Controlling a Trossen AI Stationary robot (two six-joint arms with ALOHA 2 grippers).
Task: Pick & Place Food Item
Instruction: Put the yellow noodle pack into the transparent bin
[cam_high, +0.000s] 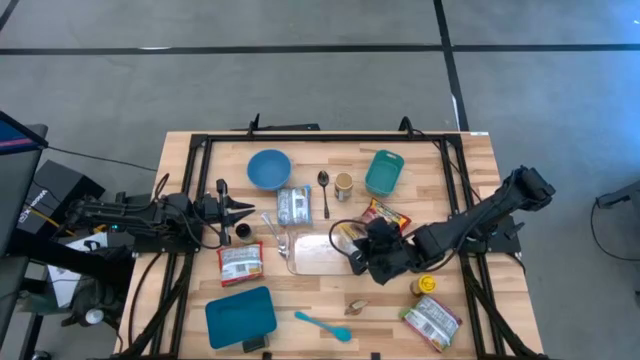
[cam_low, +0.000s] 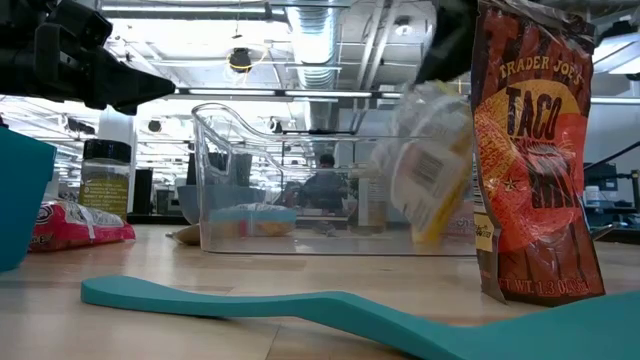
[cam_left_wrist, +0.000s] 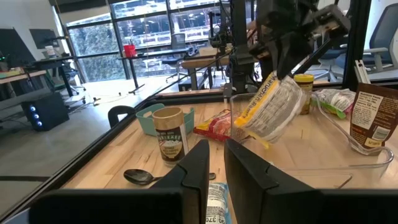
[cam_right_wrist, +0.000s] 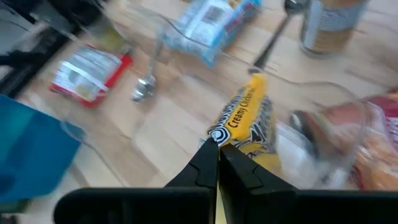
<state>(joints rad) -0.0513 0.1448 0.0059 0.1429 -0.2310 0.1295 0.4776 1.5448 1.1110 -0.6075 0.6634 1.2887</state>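
1. Right gripper (cam_right_wrist: 217, 148) is clamped on the yellow noodle packet (cam_right_wrist: 252, 127), dangling it over the clear plastic bin (cam_low: 300, 180).
2. Left gripper (cam_high: 243, 210) waits at the table's left edge, fingers nearly together, holding nothing.

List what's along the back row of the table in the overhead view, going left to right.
Blue bowl → spoon → small jar → teal container.
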